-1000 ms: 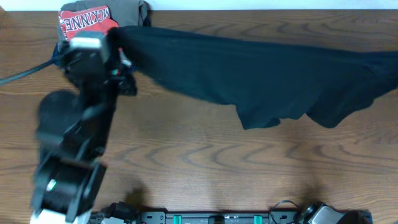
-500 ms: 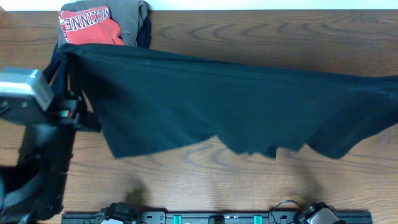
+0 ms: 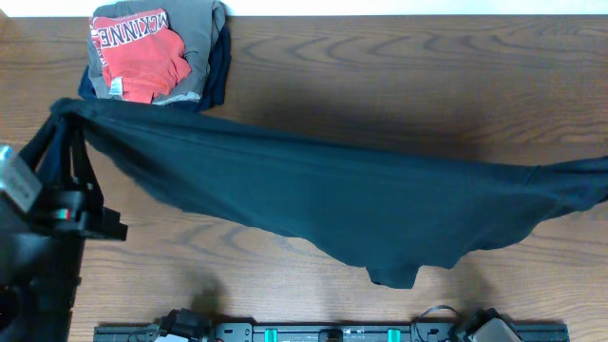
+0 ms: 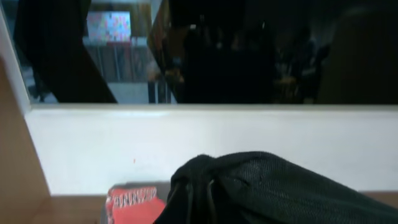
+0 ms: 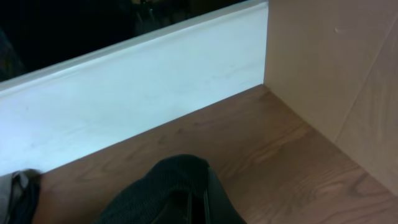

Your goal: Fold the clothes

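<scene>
Black top point(image 3: 361, 204), plain and dark with a fine knit weave, hangs stretched in 1 long band between the 2 grippers, over the wooden table point(image 3: 399, 76). Its upper edge runs fairly taut from the left gripper point(image 3: 65, 119) across to the right edge of the overhead view, where the cloth narrows and leaves the frame. Its lower edge sags loose and wavy, with 1 drooping point well to the right of the left fingers. The left fingers are closed together on a bunched corner of the fabric. In the left wrist view that corner gathers into soft folds over their tips and hides them. The right gripper point(image 5: 202, 202) is outside the overhead view. In its own camera a rounded wad of the same black knit sits at its fingertips, and the jaws are clamped on it. Beyond the left fingers, toward the white wall point(image 4: 186, 143), lies a folded red shirt point(image 3: 138, 52) with white letters. It rests on a grey garment point(image 3: 195, 28) and a navy garment point(image 3: 220, 66). The upper edge of the stretched top passes just beside the near side of that pile, but I cannot tell whether it touches. Past the right fingers there is bare wood up to the wall.
</scene>
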Controlling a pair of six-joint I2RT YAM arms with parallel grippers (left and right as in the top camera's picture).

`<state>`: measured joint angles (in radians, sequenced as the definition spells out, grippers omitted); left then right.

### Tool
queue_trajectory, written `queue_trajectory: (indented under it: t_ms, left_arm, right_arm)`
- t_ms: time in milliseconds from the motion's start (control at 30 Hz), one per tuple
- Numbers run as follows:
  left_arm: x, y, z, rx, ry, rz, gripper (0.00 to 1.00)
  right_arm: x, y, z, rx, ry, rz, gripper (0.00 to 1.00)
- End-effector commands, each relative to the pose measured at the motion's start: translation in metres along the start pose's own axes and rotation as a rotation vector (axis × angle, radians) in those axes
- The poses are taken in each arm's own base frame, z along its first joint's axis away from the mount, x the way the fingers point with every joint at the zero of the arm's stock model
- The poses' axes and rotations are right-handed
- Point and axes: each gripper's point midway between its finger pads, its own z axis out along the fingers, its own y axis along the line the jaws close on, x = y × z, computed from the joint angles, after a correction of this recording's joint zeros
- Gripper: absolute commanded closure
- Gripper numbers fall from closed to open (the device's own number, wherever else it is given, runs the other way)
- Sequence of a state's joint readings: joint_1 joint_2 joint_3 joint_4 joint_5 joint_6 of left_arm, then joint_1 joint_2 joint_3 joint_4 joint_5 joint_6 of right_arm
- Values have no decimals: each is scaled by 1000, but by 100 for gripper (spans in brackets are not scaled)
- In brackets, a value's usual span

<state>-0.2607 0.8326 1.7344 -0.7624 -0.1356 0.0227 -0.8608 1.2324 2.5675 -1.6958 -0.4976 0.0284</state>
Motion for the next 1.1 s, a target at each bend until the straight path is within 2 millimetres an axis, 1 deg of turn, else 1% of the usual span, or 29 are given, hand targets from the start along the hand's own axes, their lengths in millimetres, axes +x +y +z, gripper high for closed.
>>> queue_trajectory:
  t_ms: [0,100,200,300,400,467,500,600,700,733,767,867,933,1067]
  left_arm:
    - [24,2,35,-45,99,4,94]
    - [52,-3,69,-52,211,11,94]
    - [82,-8,103,-61,313,18,94]
    - [111,-13,136,-68,402,32,94]
    - [137,-17,165,-78,467,36,94]
    - [154,-19,183,-80,501,43,94]
    - [162,-21,192,-81,516,46,94]
    - [182,-24,218,-85,542,52,94]
    - [201,-22,245,-98,551,51,94]
    - [210,-20,257,-107,552,50,94]
    - [214,-19,262,-110,553,49,94]
    - [235,-13,288,-127,555,46,94]
    - [251,-11,307,-134,551,43,94]
    - [282,-13,344,-136,525,38,94]
  right_arm:
    - [6,-24,29,43,88,7,99]
    - [16,-38,55,38,176,24,99]
    - [30,-56,87,28,281,49,99]
    - [42,-69,126,-3,384,68,99]
    - [52,-74,167,-47,465,67,99]
    - [60,-75,201,-71,513,51,99]
    - [63,-74,213,-74,527,45,99]
    - [79,-71,264,-71,586,14,99]
    - [104,-64,316,-82,649,-30,99]
    - [115,-61,338,-82,669,-41,99]
    - [120,-60,348,-81,676,-42,99]
    - [140,-51,393,-103,683,-55,99]
    - [150,-46,419,-112,673,-46,99]
    - [171,-39,459,-126,662,-41,99]
